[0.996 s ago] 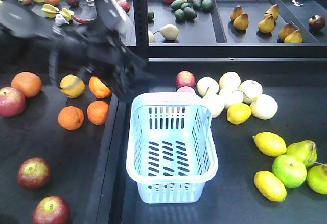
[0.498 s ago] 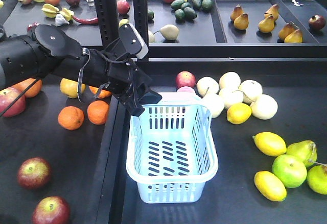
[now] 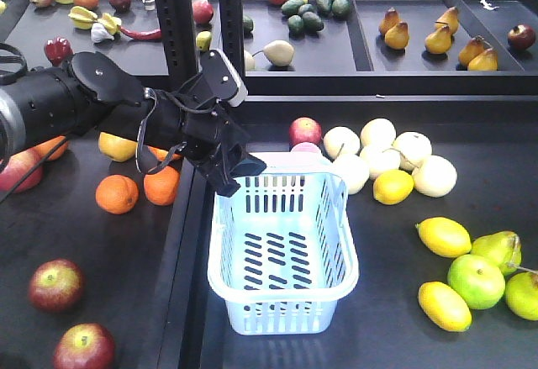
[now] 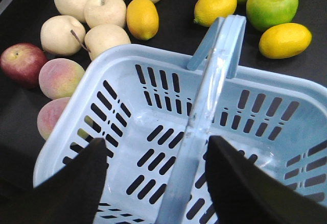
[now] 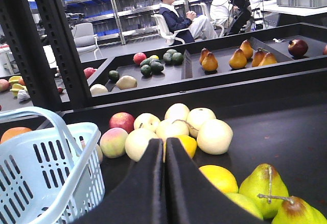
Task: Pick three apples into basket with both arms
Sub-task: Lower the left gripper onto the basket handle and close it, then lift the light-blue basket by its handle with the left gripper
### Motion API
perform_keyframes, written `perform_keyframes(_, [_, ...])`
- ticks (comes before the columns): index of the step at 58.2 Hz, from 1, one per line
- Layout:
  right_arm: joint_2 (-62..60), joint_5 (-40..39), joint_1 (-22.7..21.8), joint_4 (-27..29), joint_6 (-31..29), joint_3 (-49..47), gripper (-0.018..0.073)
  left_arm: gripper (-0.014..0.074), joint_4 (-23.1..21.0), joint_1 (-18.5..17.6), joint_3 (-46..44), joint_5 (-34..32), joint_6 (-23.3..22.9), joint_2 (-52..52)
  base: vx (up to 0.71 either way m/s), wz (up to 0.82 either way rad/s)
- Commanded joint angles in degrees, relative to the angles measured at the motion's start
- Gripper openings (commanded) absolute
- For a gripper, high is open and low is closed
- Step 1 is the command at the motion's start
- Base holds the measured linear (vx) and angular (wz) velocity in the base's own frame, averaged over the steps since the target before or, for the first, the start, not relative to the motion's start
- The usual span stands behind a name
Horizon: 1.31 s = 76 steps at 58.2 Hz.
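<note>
The pale blue basket [image 3: 346,247] stands mid-table with nothing in it. My left gripper [image 3: 241,172] hovers open over its far-left corner. In the left wrist view the raised handle [image 4: 208,101] runs between the two black fingers [image 4: 76,180] of that gripper [image 4: 156,155], over the basket [image 4: 76,109]. Two red apples [image 3: 56,285] [image 3: 83,348] lie front left, and a third [image 3: 14,170] is partly behind the arm. Another apple [image 3: 305,130] [image 4: 22,63] [image 5: 122,121] sits behind the basket. My right gripper [image 5: 164,141] is shut on nothing, right of the basket [image 5: 76,132].
Oranges [image 3: 116,193] lie under the left arm. Peaches [image 4: 61,77] rest against the basket's far side. Pale pears [image 3: 382,157], lemons [image 3: 443,236] and green fruit [image 3: 476,280] crowd the right. A black upright post [image 3: 174,24] and back shelf trays [image 3: 403,28] stand behind.
The left arm came down, blurred a second ago, and now holds over the basket's far-left corner. The basket and fruit have not moved.
</note>
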Motion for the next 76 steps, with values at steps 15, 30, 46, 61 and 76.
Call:
perform_keyframes(15, [-0.6,-4.3,-0.2,-0.6,-0.4,0.7,-0.0005,0.0418,-3.2,-0.4,-1.9,2.6,0.1,0.1,0.00,0.00])
perform_keyframes(30, [-0.6,-4.3,-0.2,-0.6,-0.4,0.7,-0.0005,0.0409,-3.2,-0.4,-1.9,2.6,0.1,1.3,0.00,0.00])
perform_keyframes(46, [-0.6,-4.3,-0.2,-0.6,-0.4,0.7,-0.0005,0.0233,-3.2,-0.4,-1.9,2.8,-0.2,1.3,0.00,0.00])
perform_keyframes(61, [-0.6,-4.3,-0.2,-0.6,-0.4,0.7,-0.0005,-0.0008,-4.1,-0.4,-1.9,6.9,-1.0,0.1,0.00,0.00])
perform_keyframes(76, [-0.6,-4.3,-0.2,-0.6,-0.4,0.7,-0.0005,-0.0008,-8.4,-0.4,-1.9,11.2,-1.0,-4.0,0.00,0.00])
